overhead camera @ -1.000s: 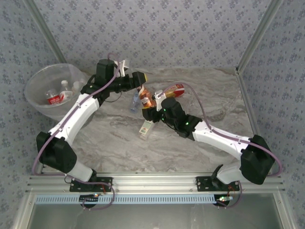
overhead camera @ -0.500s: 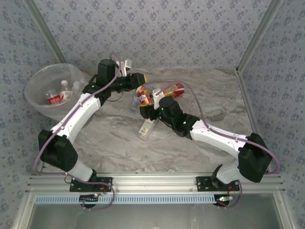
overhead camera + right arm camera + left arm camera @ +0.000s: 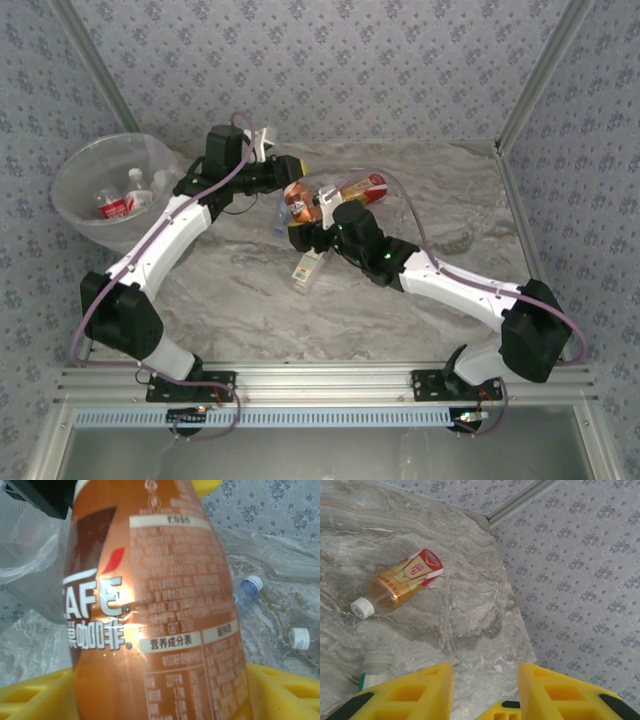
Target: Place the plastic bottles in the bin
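An orange-labelled plastic bottle (image 3: 297, 203) hangs above the table between both grippers. My left gripper (image 3: 293, 168) is shut on its top end; one yellow finger (image 3: 206, 487) shows beside the bottle's neck. The same bottle (image 3: 160, 610) stands between the fingers of my right gripper (image 3: 305, 228), and whether they press on it is hidden. On the table lie an amber-filled bottle (image 3: 405, 582) with a red label, a white-green bottle (image 3: 308, 268) and a bluish bottle (image 3: 245, 592). The bin (image 3: 70, 205) stands at the far left with bottles (image 3: 115, 205) inside.
The marble table's far right edge (image 3: 520, 615) meets the patterned wall. Metal frame posts (image 3: 530, 80) rise at the back corners. The bin's clear liner (image 3: 30, 545) bulges close to the left of the held bottle.
My left gripper has closed on the orange-labelled bottle's top. My right arm has stayed almost in place.
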